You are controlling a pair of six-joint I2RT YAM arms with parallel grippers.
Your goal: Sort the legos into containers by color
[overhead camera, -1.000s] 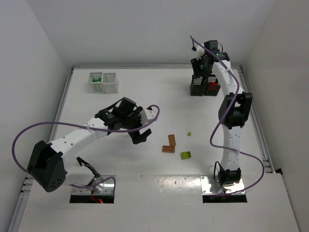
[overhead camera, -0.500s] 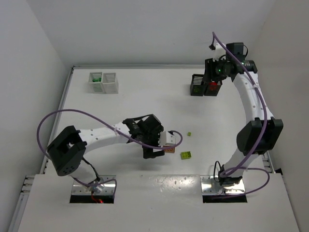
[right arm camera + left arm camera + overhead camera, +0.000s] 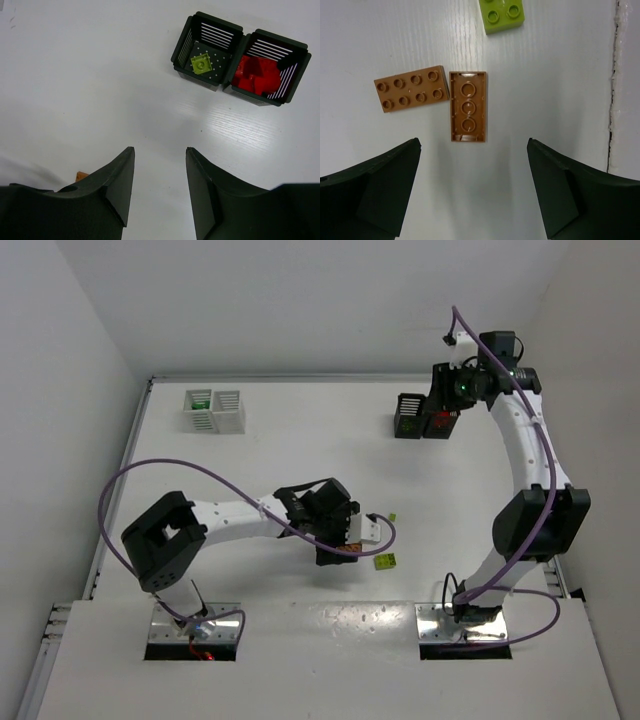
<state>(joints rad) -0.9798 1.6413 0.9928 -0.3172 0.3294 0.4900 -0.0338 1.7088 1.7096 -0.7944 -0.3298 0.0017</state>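
Observation:
Two orange-brown legos lie side by side on the table in the left wrist view: one studs-up (image 3: 411,88), one upside down (image 3: 467,106). A lime green lego (image 3: 501,15) lies just beyond them. My left gripper (image 3: 473,144) is open and empty, hovering just short of the upside-down brick. It also shows in the top view (image 3: 336,543). The black containers (image 3: 235,60) hold a lime lego (image 3: 201,64) in the left bin and several red legos (image 3: 257,75) in the right. My right gripper (image 3: 160,149) is open and empty, held high near them.
The white pair of containers (image 3: 215,411) stands at the far left, something green in its left bin. A lime lego (image 3: 385,561) and a tiny lime piece (image 3: 393,516) lie right of the left gripper. A table seam (image 3: 614,100) runs along the right of the left wrist view.
My left arm has swung right and towards the near edge, coming over the orange-brown bricks. My right arm has lifted off the black bins and moved to the right.

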